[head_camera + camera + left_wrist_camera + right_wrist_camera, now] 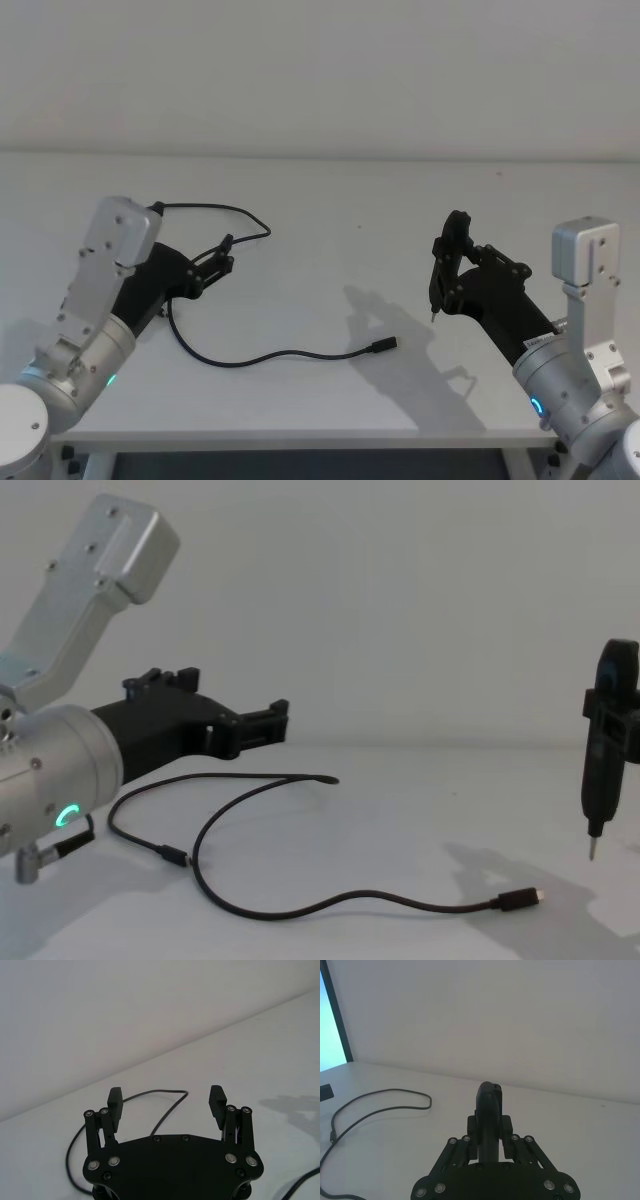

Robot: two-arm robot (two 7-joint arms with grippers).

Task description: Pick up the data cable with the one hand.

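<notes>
Nearest to view, my left wrist cylinder (60,765) is glowing green at its ring, and my left claw (279,721) is reaching out from it over the left of the table (330,190). I am holding that claw wide open, with its two pads (114,1096) far apart. It is gripping nothing and touching nothing, and is hovering clear above the cable (260,357). The cable is lying loose on the table. Its far loop is curving just beyond my open fingers, and its long run is sweeping near and right to a plug (384,345) around the table's middle. At the right, well apart from the cable, my right claw (490,1125) is clamping an upright black tool (603,750), tip hanging above the table.
</notes>
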